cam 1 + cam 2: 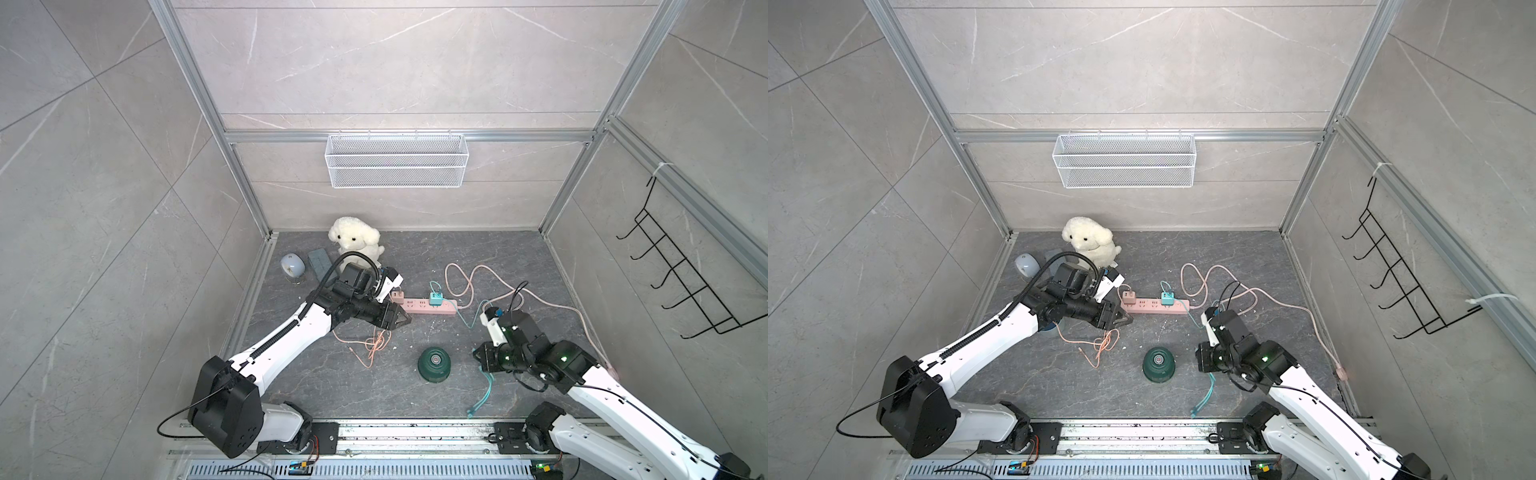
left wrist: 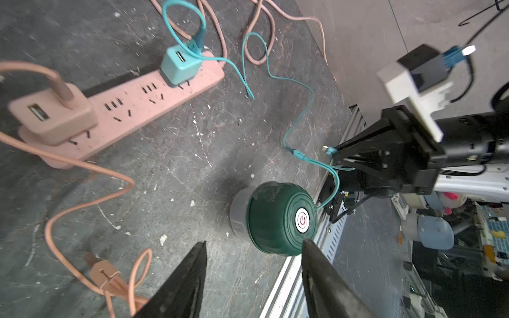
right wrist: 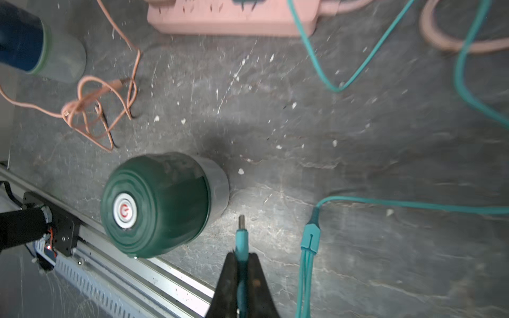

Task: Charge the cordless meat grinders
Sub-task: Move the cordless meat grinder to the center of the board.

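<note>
Right pincer, lower centre of frame, pinches the teal plug just beside the green grinder. Left pincer, lower edge of frame, stands spread.

- Dark grey, stone-patterned desk, flecked with white crumbs.
- Pink power strip lies flat mid-desk; its thick pink cord loops away to the right.
- Dark green grinder stands upright near the front, apart from the strip.
- Navy grinder stands further left, mostly hidden in both top views.
- Thin pink cable lies tangled between the two.
- Teal cable trails right of the green one.
- Back left: white plush toy, pale grey-blue gadget, a grey-blue block, possibly a case.
</note>
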Controlling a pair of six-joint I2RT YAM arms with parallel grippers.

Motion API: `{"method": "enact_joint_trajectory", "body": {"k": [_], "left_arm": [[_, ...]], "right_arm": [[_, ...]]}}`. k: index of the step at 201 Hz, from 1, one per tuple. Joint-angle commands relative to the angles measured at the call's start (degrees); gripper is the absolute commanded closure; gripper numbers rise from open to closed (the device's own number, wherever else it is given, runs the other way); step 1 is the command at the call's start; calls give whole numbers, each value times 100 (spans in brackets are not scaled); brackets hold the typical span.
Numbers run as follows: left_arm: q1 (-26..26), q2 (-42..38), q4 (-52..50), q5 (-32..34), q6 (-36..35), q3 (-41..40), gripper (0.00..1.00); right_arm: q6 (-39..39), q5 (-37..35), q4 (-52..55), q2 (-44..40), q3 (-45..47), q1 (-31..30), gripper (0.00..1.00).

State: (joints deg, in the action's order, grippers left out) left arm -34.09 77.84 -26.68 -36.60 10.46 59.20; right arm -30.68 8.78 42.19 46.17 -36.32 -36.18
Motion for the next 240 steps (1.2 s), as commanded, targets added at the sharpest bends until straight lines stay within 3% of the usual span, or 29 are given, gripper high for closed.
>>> {"method": "enact_joint_trajectory", "body": {"k": [1, 47, 83, 151, 169, 193, 213, 240], "left_arm": [[-158, -109, 42, -186, 13, -140, 39], [-894, -31, 535, -30, -27, -688, 28], [-971, -414, 1444, -6, 123, -1446, 24], [-968, -1340, 856, 1232, 67, -1722, 17], [-977, -1659, 770, 1320, -460, -1797, 14], [-977, -1833, 573, 1141, -1851, -1659, 12], [-969, -1538, -16, 726, -3325, -1424, 12], [-955, -1053, -193, 373, -4507, -1244, 13]], "right_arm": [[-836, 425, -1243, -43, 464, -305, 94], [-1405, 529, -2861, 819, 1064, -891, 94], [-1487, 624, -3856, 1726, 969, -1116, 94], [-769, 926, -4109, 3134, 51, -1103, 94], [-662, 975, -3991, 3059, 89, -972, 94], [-537, 1103, -3718, 2863, 108, -774, 94], [-470, 1167, -3617, 2641, 137, -659, 94], [-419, 1339, -3637, 2437, 219, -510, 93]]}}
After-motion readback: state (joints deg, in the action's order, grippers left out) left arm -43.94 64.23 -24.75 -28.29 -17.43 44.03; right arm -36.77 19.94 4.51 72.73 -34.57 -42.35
